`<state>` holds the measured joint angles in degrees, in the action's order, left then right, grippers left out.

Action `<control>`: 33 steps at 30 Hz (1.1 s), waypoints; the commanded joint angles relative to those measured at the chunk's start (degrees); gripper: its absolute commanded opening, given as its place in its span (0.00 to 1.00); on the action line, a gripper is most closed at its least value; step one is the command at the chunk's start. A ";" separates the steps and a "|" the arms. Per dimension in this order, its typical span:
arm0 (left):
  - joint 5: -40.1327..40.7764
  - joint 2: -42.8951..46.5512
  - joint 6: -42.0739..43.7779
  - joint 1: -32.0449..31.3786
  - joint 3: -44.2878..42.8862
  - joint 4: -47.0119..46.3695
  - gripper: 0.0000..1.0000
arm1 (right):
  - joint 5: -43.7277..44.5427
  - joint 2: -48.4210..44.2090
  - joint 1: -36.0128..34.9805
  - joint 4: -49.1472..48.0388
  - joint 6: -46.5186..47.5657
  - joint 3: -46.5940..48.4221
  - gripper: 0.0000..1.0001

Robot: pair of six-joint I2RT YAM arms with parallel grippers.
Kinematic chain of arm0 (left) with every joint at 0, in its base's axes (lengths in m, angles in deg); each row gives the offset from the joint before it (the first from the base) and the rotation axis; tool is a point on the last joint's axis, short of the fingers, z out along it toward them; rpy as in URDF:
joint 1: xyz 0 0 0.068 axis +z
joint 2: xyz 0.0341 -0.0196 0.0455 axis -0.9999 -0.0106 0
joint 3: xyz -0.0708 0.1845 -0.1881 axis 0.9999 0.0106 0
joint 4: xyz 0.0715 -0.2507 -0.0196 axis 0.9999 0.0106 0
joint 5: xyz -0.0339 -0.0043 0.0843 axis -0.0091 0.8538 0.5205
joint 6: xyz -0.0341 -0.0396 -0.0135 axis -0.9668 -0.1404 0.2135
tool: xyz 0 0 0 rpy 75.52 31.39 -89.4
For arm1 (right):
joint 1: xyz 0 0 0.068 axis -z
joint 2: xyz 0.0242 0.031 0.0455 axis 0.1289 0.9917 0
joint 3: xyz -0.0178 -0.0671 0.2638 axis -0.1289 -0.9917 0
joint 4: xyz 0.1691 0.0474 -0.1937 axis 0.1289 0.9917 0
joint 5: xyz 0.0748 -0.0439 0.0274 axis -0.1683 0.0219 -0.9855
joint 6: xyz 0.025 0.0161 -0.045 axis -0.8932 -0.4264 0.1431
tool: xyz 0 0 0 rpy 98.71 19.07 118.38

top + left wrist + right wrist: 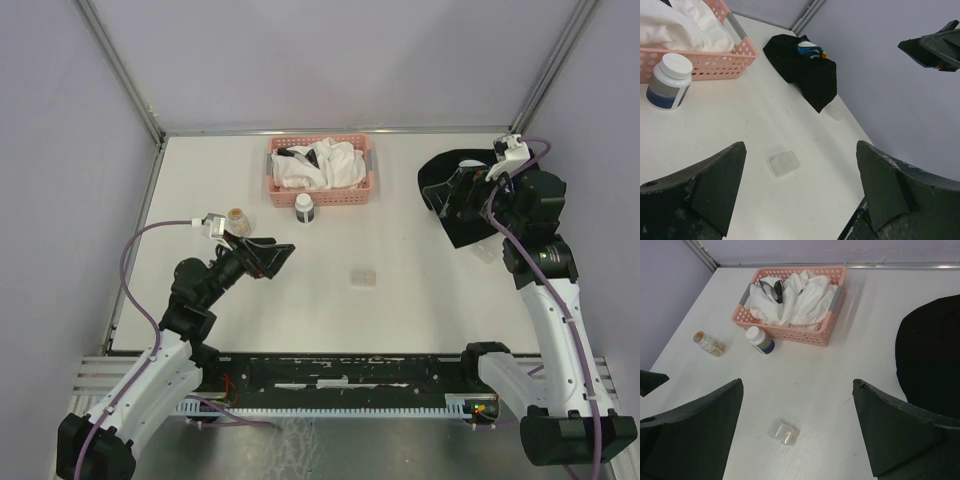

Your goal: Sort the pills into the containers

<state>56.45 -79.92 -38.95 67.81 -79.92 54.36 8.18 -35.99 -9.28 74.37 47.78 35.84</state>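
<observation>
A white desk (420, 300) seen from above, with two robot arms mounted at its near edge. The left fingers (715, 190) are spread wide apart and hold nothing; they hang over the left part of the desk, pointing toward the centre. The right fingers (900, 430) are also spread wide and empty, raised above the right side by a crumpled black cloth (462, 222).

A small flat clear plastic box (363, 277) lies on its own near the middle of the desk, between the two arms and touching neither. In the right wrist view a small yellowish speck shows inside it.

At the far edge sits a pink mesh basket (365, 184) filled with white cloths (322, 165). A white pill bottle (304, 208) with a white cap stands just in front of the basket. To its left, close to the left arm's wrist, is a small clear bottle (708, 344) holding tan pills. A blue, white and orange item (810, 50) rests on top of the black cloth; it is too small to identify.
</observation>
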 commanded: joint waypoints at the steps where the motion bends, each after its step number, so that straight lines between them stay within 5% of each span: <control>1: 0.35 0.20 -1.36 -0.04 -2.55 -1.46 0.97 | -3.52 1.39 -0.15 -2.21 -1.26 1.56 0.99; 8: -0.20 0.02 -1.39 0.01 -1.80 -2.14 0.97 | -4.20 2.83 -0.15 -5.36 -0.08 -0.16 0.99; 10: -0.27 0.08 -1.35 -0.03 -1.14 -2.74 0.97 | -12.16 3.79 -0.11 -6.88 7.20 -1.75 0.99; 13: -0.48 -0.32 -1.72 -0.03 0.77 -5.94 0.97 | -35.38 7.29 -0.30 -6.51 23.50 -4.31 0.99; 15: -0.69 -1.03 -1.92 -0.04 2.33 -8.34 0.97 | -37.89 9.73 -1.82 -1.96 31.77 -4.44 0.99; 23: -0.52 -7.75 -2.08 -0.04 3.83 -13.47 0.96 | -30.14 17.54 -12.83 19.23 77.53 -2.42 0.99; 27: -0.70 -10.38 -2.74 -0.04 4.41 -14.47 0.95 | -19.69 21.41 -20.73 21.51 83.22 -2.45 0.99; 33: 0.59 -10.92 -2.93 0.01 6.98 -16.53 0.94 | -8.19 23.22 -28.46 9.13 75.91 -10.61 0.99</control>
<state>55.99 -90.94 -40.31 67.81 -74.50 43.04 -8.82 -13.72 -34.26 90.13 123.62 28.23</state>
